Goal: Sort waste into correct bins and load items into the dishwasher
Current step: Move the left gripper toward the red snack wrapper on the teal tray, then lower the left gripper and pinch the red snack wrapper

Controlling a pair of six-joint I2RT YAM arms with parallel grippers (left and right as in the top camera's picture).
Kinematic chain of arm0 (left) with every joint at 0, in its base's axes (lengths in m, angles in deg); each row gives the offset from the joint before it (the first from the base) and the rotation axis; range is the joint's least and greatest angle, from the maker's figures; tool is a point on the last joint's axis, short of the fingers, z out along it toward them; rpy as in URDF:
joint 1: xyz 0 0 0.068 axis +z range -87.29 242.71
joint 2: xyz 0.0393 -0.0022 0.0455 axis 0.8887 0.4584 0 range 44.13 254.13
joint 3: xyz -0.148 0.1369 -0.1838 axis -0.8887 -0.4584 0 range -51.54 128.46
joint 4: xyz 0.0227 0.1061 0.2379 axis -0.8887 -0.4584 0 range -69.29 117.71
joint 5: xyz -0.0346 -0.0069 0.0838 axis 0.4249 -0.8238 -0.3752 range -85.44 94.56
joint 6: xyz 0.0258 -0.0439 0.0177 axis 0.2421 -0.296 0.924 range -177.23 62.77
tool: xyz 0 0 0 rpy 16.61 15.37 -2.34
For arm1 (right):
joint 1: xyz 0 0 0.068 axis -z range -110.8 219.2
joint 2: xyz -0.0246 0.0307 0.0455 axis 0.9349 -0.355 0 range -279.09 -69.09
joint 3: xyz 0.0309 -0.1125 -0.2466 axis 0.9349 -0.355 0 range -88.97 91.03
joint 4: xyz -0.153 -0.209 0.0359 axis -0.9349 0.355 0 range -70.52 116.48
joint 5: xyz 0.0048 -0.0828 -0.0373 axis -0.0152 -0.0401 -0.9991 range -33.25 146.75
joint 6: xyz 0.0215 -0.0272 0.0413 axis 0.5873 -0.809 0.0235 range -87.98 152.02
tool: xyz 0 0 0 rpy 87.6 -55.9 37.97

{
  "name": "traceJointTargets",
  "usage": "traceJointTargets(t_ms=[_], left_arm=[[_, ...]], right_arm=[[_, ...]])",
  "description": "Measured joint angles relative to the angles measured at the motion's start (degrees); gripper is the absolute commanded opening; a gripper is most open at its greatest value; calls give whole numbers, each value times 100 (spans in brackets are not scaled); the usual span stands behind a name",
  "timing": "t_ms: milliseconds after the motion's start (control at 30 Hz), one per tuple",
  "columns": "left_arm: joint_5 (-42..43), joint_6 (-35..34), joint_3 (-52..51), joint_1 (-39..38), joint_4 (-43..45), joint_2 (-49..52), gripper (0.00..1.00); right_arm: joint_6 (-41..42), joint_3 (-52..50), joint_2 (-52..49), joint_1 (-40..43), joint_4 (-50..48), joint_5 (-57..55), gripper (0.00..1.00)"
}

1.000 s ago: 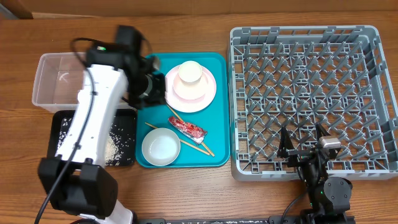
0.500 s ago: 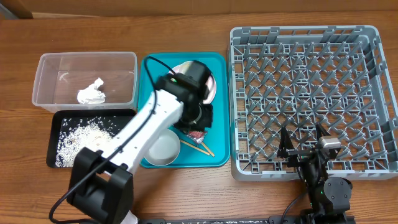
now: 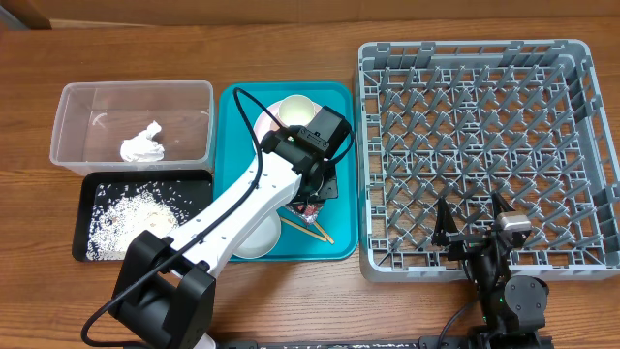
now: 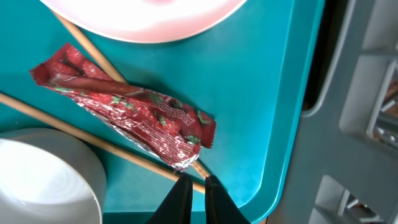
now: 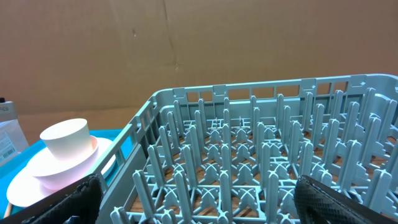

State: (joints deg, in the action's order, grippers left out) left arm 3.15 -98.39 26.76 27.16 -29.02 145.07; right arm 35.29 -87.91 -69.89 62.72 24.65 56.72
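The red snack wrapper [image 4: 130, 112] lies across the wooden chopsticks [image 4: 93, 140] on the teal tray [image 4: 261, 93]. My left gripper [image 4: 196, 180] hovers just above the wrapper's near end, shut with nothing between its fingers. Overhead, this gripper [image 3: 315, 194] covers most of the wrapper [image 3: 308, 206]. Next to it are a white bowl [image 3: 254, 233] and the plate [image 3: 281, 111] carrying a cup [image 3: 295, 109]. A crumpled napkin [image 3: 142, 143] rests in the clear tub [image 3: 77, 107]. Rice [image 3: 131, 208] is scattered in the black tray [image 3: 87, 242]. My right gripper [image 3: 475, 228] stands open at the front edge of the grey dish rack [image 3: 484, 145].
The rack's upright pegs [image 5: 249, 155] fill the right wrist view between the open right gripper [image 5: 205, 205] fingers. The teal tray's right rim sits close to the rack's left wall. Bare wooden tabletop [image 3: 291, 48] runs along the back and front.
My left arm moved lower and across the teal tray and now sits over the wrapper. The napkin now shows in the tub. The right arm stayed still.
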Motion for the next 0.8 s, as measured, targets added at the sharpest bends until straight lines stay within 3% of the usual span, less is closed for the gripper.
traceJointTargets(t_ms=[300, 600, 800], left_arm=[[-293, -601, -127, 0, 20, 11, 28], [-361, -828, -142, 0, 22, 389, 33], [-361, -970, -146, 0, 109, 855, 47]], right_arm=[[0, 0, 0, 0, -2, -2, 100], [0, 0, 0, 0, 2, -2, 100], [-2, 0, 0, 0, -2, 0, 100]])
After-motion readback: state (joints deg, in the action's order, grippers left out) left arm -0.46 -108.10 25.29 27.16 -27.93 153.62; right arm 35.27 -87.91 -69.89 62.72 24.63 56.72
